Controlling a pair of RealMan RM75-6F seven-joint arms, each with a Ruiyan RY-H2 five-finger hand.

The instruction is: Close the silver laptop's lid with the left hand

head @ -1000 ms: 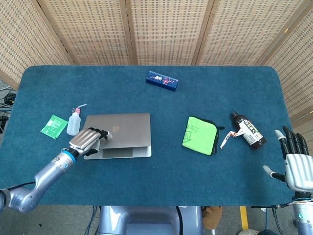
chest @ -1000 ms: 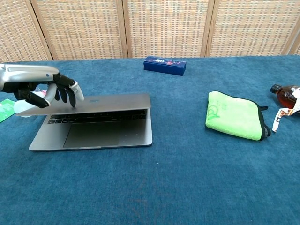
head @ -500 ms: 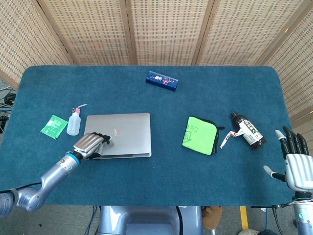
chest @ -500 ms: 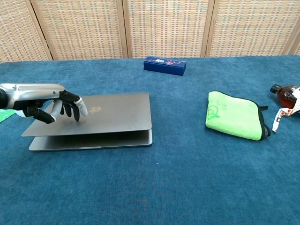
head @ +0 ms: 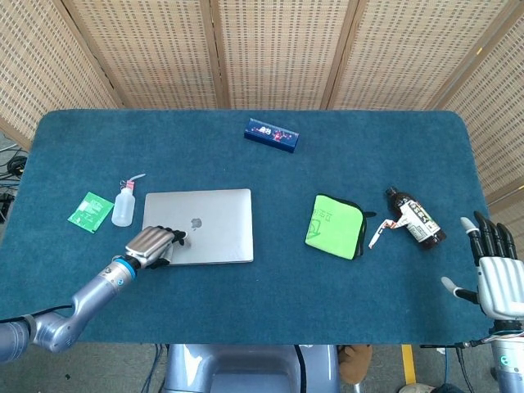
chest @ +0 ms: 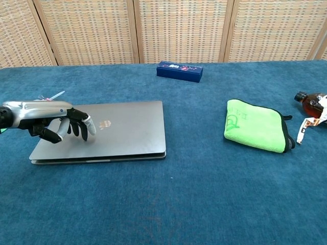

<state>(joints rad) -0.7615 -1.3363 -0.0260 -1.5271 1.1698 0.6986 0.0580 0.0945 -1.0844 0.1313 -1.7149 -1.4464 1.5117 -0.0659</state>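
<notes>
The right hand (head: 496,274) stands at the near right corner of the table (head: 246,311), fingers straight and apart, holding nothing; its position is unchanged from the earlier frames. The left hand (chest: 53,120) rests on the near left part of the silver laptop (chest: 117,132), fingers curled downward with fingertips (chest: 91,136) touching the lid; it grips nothing. The lid, half raised a second ago and lower half a second ago, now lies flat on the base with only a thin seam visible along the near edge. The laptop sits left of centre. To its right lies a folded green cloth (head: 334,225), and further right a brown bottle (head: 415,219) on its side. Left of the laptop stand a small squeeze bottle (head: 124,205) and a green packet (head: 90,210). A blue box (head: 271,134) lies at the far centre.
</notes>
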